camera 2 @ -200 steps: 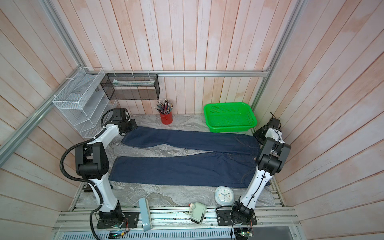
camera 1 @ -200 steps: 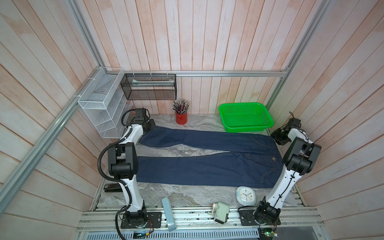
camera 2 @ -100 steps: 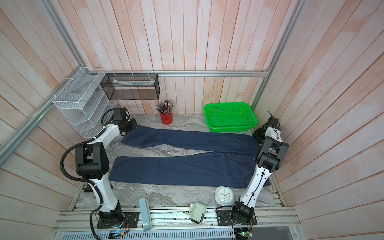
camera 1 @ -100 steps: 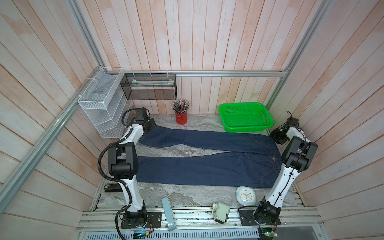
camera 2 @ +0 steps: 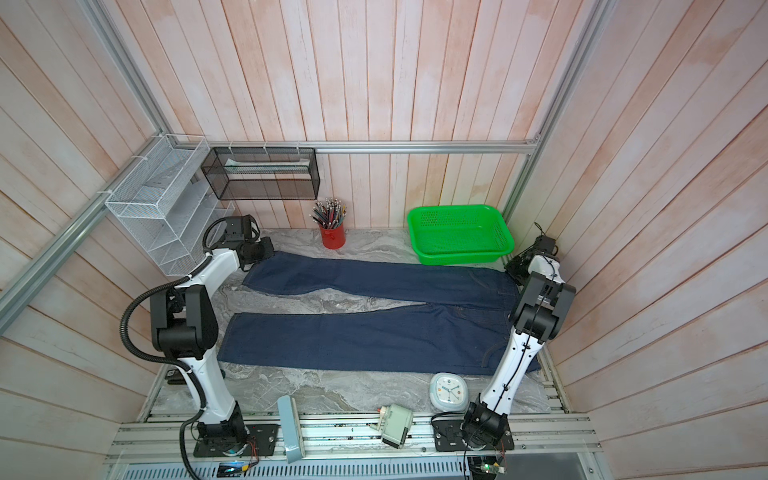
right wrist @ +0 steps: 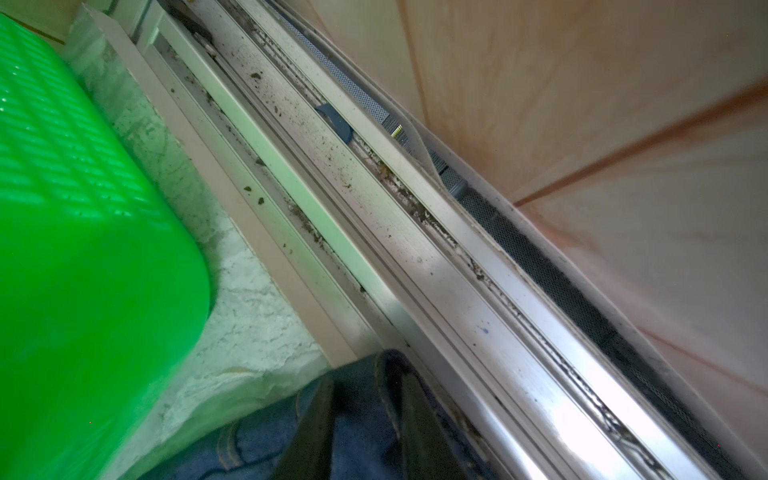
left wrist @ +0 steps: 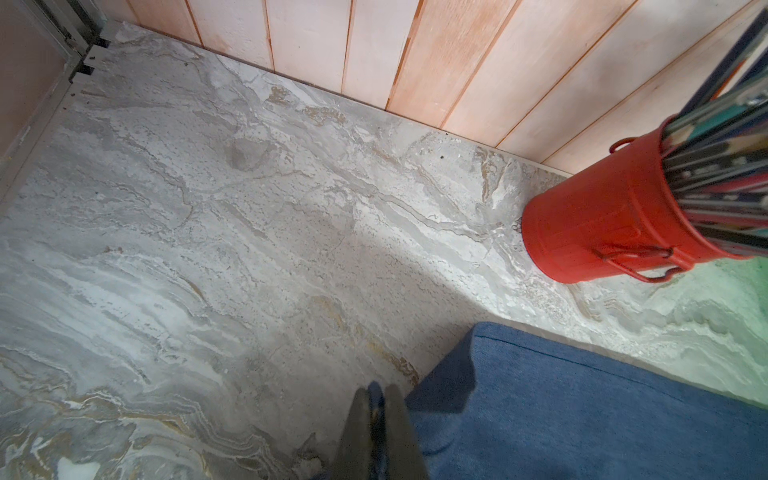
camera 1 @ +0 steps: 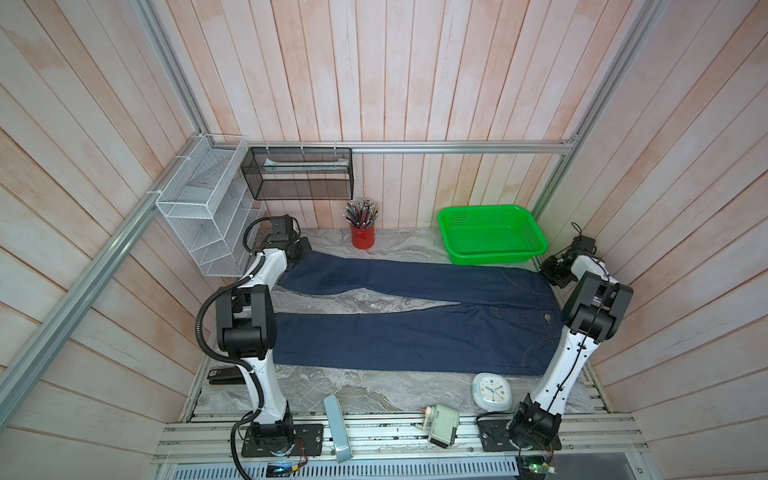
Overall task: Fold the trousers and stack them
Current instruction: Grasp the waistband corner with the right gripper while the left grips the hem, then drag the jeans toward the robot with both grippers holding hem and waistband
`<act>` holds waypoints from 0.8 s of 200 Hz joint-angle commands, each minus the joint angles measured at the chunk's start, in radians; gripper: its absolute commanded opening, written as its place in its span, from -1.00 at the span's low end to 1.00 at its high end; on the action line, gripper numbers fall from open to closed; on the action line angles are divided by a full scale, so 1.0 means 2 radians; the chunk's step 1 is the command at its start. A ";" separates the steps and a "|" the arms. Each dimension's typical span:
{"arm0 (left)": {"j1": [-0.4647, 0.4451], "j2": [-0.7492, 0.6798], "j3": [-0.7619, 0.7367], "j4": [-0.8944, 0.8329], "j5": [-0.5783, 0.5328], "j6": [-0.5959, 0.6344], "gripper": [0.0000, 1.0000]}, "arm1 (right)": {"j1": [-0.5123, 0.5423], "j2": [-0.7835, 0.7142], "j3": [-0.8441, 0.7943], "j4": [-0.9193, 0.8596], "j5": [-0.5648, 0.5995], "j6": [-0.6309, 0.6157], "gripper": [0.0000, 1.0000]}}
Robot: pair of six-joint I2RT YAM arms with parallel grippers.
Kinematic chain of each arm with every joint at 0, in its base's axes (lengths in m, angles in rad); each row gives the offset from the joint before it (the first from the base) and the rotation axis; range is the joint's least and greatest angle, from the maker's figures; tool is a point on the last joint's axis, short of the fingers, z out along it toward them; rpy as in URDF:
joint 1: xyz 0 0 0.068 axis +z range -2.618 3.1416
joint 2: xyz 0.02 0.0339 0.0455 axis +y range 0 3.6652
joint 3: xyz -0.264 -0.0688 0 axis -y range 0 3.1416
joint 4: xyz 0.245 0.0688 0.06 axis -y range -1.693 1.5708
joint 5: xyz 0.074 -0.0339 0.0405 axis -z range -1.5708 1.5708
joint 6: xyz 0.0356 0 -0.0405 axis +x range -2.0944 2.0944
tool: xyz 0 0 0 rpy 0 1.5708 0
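The dark navy trousers [camera 1: 415, 340] [camera 2: 374, 340] lie flat on the marble table, legs spread toward the left and waistband at the right. My left gripper [camera 1: 301, 251] [camera 2: 266, 251] sits at the far leg's hem. In the left wrist view it [left wrist: 376, 390] is shut, with a thin blue edge of the hem [left wrist: 582, 415] pinched between the fingers. My right gripper [camera 1: 547, 271] [camera 2: 514, 268] is down at the far corner of the waistband beside the side rail. In the right wrist view its [right wrist: 365, 378] fingers straddle the stitched waistband [right wrist: 361, 436], and denim fills the narrow gap.
A green basket [camera 1: 494, 259] [right wrist: 83, 249] stands at the back right, close to the right gripper. A red pencil cup [camera 1: 363, 241] [left wrist: 602, 224] stands at the back wall. A clock [camera 1: 491, 390], a small white device [camera 1: 442, 424] and a pale blue bar [camera 1: 336, 432] lie along the front. Wire shelves [camera 1: 203, 216] hang at the left.
My right gripper has shifted a little toward the back corner and come down onto the waistband, its jaws narrowing onto the denim. The left arm and the trousers have not moved.
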 commanded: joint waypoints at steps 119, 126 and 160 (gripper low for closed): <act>0.019 -0.070 -0.031 0.027 -0.031 -0.011 -1.00 | -0.026 -0.153 -0.161 0.127 0.008 0.065 -0.96; 0.027 -0.080 -0.037 0.035 -0.030 -0.012 -1.00 | -0.030 -0.175 -0.181 0.135 0.009 0.070 -0.96; 0.052 -0.095 -0.020 0.034 -0.009 -0.011 -1.00 | -0.034 -0.252 -0.239 0.186 -0.007 0.064 -1.00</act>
